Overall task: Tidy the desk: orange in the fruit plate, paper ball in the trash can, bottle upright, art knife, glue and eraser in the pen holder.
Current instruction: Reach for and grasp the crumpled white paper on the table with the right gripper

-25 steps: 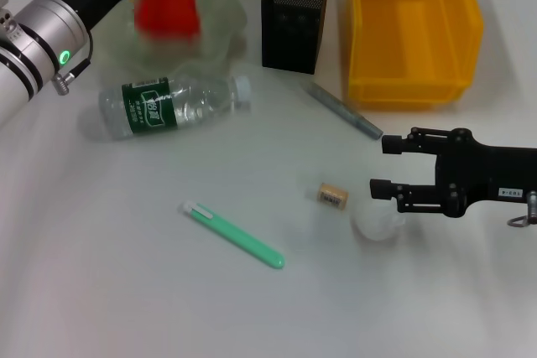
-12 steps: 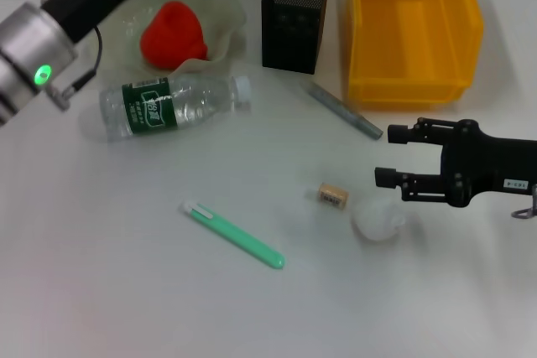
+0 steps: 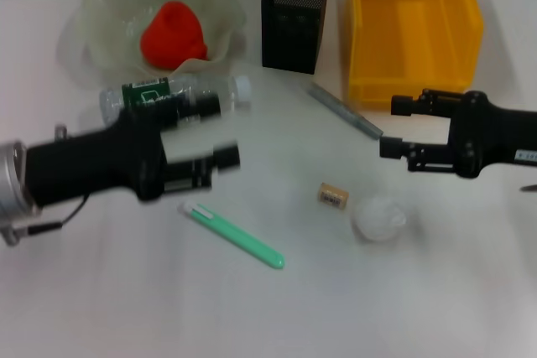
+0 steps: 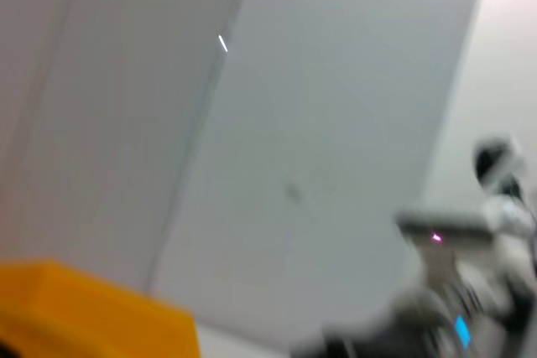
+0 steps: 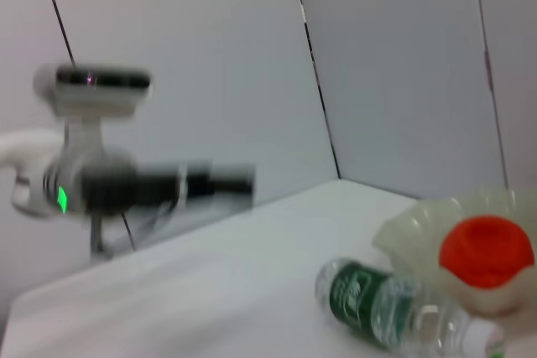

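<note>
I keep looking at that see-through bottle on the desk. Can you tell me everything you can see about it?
The bottle is clear plastic with a dark green label carrying white print and a white cap. It lies on its side on the white desk, cap pointing toward the pen holder, just in front of the fruit plate that holds the orange. In the head view the left gripper and its black arm overlap the bottle's near side; they do not touch it.
</note>
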Tool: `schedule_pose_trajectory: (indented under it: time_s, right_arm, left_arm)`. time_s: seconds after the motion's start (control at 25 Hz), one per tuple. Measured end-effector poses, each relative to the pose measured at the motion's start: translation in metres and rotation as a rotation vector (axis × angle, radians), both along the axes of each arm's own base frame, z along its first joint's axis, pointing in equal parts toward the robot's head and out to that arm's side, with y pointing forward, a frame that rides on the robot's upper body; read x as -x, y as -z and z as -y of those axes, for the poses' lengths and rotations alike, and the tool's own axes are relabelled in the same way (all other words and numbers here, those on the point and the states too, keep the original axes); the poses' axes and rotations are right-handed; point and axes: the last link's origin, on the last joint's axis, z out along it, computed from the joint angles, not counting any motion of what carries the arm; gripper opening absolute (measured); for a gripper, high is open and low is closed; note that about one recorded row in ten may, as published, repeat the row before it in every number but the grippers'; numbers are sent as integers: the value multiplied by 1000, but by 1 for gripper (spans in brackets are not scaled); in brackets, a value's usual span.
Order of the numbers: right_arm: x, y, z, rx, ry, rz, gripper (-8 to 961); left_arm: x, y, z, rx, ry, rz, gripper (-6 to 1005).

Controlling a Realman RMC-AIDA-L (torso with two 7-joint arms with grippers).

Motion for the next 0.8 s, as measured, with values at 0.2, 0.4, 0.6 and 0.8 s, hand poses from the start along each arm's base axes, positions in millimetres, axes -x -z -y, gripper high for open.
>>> schedule_pose_trajectory:
  time_s: [0.2,0.4,0.6,0.8]
  right_arm:
    - [38,-33,-21,90,15,54,740]
    - [84,-48,-47,255,105,318,740]
    - [106,-25,-61,362,142,639,739]
    - [109,10,-59,358,81,839,739]
  left_arm:
    - [13,15,16,4,30,-72,813]
    - [16,27,22,14,45,-117,813]
    - [19,33,21,13,39,-148,813]
    - [19,35,20,7,33,-158,813]
